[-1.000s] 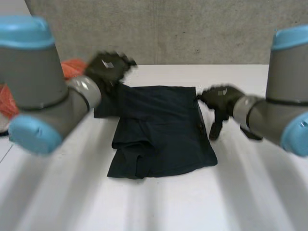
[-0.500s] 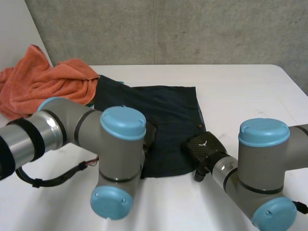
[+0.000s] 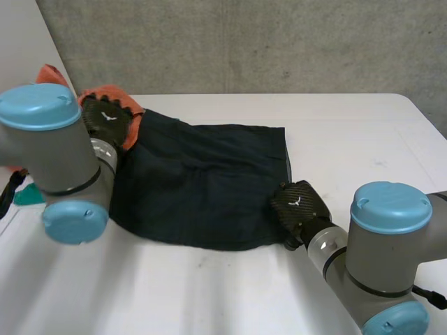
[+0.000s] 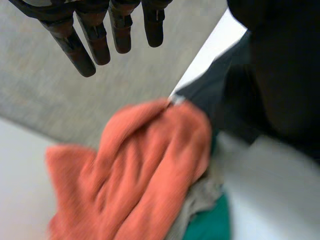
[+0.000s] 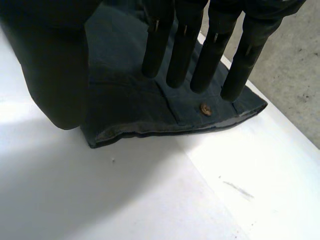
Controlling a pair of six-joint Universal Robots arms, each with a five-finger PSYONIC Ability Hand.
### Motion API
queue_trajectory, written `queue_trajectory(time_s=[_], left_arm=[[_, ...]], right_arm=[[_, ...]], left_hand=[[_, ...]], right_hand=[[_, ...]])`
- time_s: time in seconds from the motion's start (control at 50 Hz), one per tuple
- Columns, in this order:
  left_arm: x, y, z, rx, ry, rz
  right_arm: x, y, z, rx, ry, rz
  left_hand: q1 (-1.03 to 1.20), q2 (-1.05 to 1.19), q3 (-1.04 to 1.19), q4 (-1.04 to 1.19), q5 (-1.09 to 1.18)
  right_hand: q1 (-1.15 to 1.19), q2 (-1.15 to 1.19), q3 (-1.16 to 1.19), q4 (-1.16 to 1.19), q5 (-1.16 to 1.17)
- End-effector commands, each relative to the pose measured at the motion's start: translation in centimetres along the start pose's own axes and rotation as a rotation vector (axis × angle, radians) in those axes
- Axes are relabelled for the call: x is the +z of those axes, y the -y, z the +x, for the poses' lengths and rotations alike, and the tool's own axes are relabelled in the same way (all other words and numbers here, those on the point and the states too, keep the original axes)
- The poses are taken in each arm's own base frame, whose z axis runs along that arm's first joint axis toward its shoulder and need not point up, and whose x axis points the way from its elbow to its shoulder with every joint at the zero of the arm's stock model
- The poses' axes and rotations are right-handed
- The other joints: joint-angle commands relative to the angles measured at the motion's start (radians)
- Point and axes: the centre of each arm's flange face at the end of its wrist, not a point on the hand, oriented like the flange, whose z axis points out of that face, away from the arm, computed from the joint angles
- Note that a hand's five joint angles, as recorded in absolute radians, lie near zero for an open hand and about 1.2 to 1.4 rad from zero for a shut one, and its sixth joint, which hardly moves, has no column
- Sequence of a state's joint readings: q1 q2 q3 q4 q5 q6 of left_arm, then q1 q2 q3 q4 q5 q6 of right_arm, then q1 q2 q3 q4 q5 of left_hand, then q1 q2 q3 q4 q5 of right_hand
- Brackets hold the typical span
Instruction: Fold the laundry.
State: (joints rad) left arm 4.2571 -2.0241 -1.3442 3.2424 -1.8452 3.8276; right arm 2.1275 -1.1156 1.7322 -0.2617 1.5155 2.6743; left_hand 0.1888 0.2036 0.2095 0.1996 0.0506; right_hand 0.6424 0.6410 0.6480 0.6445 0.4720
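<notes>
Left hand (image 3: 108, 120) relaxed near orange towel (image 4: 145, 165); right hand (image 3: 297, 206) closing over dark garment (image 3: 202, 181) corner.

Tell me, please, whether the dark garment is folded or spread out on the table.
Spread out: the dark garment lies flat and wide on the table, from the orange cloth to the right hand. Whether doubled, cannot tell.

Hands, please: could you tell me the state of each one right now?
Left hand: open, near the orange towel.
Right hand: closing, over the dark garment.
</notes>
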Motion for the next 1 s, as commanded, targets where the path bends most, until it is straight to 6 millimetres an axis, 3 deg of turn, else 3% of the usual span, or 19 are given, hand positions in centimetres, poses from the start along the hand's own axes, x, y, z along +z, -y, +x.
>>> queue_trajectory(time_s=[0.02, 0.16, 0.3, 0.44, 0.52, 0.54, 0.68, 0.8, 0.9, 0.98, 1.0], left_arm=[[-5.0, 1.2, 1.8, -0.091, -0.22, 0.075], [-6.0, 0.5, -0.3, -0.109, -0.174, 0.034], [-7.5, 0.7, -0.8, -0.114, -0.242, 0.074], [-9.5, -1.5, 0.6, -0.072, -0.416, -0.033], [-10.3, -2.8, 1.4, -0.057, -0.491, -0.097], [-10.2, -3.3, 1.6, -0.06, -0.507, -0.11], [-8.8, -5.1, 2.4, -0.064, -0.521, -0.155], [-6.4, -7.1, 3.4, -0.038, -0.512, -0.2], [-4.7, -8.1, 3.9, -0.013, -0.492, -0.208], [-3.6, -8.7, 4.6, 0.002, -0.471, -0.203], [-3.1, -8.9, 4.7, 0.006, -0.45, -0.203]], right_arm=[[-0.8, 0.4, 0.0, 0.005, 0.001, 0.011], [-1.6, 1.3, -0.8, 0.072, 0.03, 0.01], [-1.0, 1.0, -1.8, 0.134, 0.065, -0.024], [0.7, -0.2, -2.5, 0.113, 0.049, -0.068], [1.8, -0.8, -2.5, 0.082, 0.017, -0.076], [2.1, -0.7, -2.2, 0.076, -0.001, -0.069], [1.5, 0.9, -0.9, 0.117, -0.054, 0.001], [-0.3, 4.8, 2.4, 0.21, -0.134, 0.134], [-0.9, 6.1, 4.0, 0.296, -0.158, 0.156], [-0.7, 6.1, 4.4, 0.328, -0.154, 0.132], [-0.5, 5.9, 4.6, 0.33, -0.156, 0.109]], left_hand=[[-0.014, -0.029, -0.035, -0.025, -0.051], [-0.014, -0.029, -0.035, -0.025, -0.051], [-0.014, -0.029, -0.035, -0.025, -0.051], [0.338, 0.323, 0.318, 0.327, 0.302], [0.444, 0.43, 0.424, 0.434, 0.408], [0.444, 0.43, 0.424, 0.434, 0.408], [0.272, 0.257, 0.251, 0.261, 0.235], [0.195, 0.18, 0.174, 0.184, 0.159], [0.224, 0.209, 0.203, 0.213, 0.188], [0.362, 0.347, 0.341, 0.351, 0.326], [0.502, 0.487, 0.481, 0.491, 0.465]], right_hand=[[0.111, 0.112, 0.105, 0.108, 0.106], [0.099, 0.1, 0.093, 0.097, 0.095], [0.084, 0.086, 0.078, 0.082, 0.08], [0.116, 0.118, 0.111, 0.114, 0.112], [0.497, 0.498, 0.491, 0.495, 0.492], [0.751, 0.753, 0.746, 0.749, 0.747], [0.754, 0.755, 0.748, 0.752, 0.75], [0.754, 0.755, 0.748, 0.752, 0.75], [0.754, 0.755, 0.748, 0.752, 0.75], [0.754, 0.755, 0.748, 0.752, 0.75], [0.754, 0.755, 0.748, 0.752, 0.75]])
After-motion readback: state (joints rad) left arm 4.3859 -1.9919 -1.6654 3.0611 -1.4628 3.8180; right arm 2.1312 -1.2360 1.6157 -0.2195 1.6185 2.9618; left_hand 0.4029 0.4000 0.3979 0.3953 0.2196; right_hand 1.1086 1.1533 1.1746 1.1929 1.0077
